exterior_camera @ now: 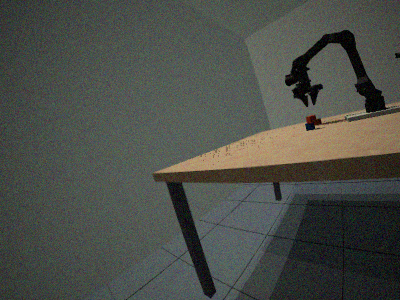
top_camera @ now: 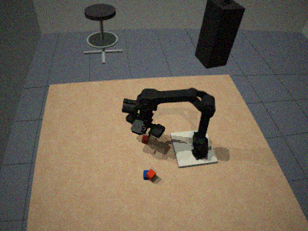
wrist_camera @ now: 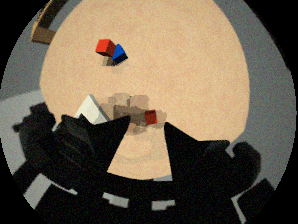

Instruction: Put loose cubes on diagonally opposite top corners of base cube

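The blue base cube [top_camera: 144,175] [exterior_camera: 310,127] [wrist_camera: 120,56] stands on the table. One red cube [top_camera: 151,174] [exterior_camera: 311,119] [wrist_camera: 104,47] rests on top of it, offset to one side and hiding part of it; it looks level in the exterior view. The other red cube [top_camera: 145,139] [exterior_camera: 318,121] [wrist_camera: 151,117] lies alone on the table, in the arm's shadow. My gripper [top_camera: 148,134] [exterior_camera: 310,105] [wrist_camera: 147,121] is open and empty, raised above the lone red cube, which shows between the fingertips in the wrist view. The gap between cube and fingertips is clear in the exterior view.
The arm's white base plate [top_camera: 184,161] [exterior_camera: 356,116] [wrist_camera: 90,110] lies on the wooden table [top_camera: 88,154] [exterior_camera: 240,155], to the right of the cubes in the top view. A stool [top_camera: 100,12] and a dark tall box [top_camera: 217,35] stand on the floor beyond the table.
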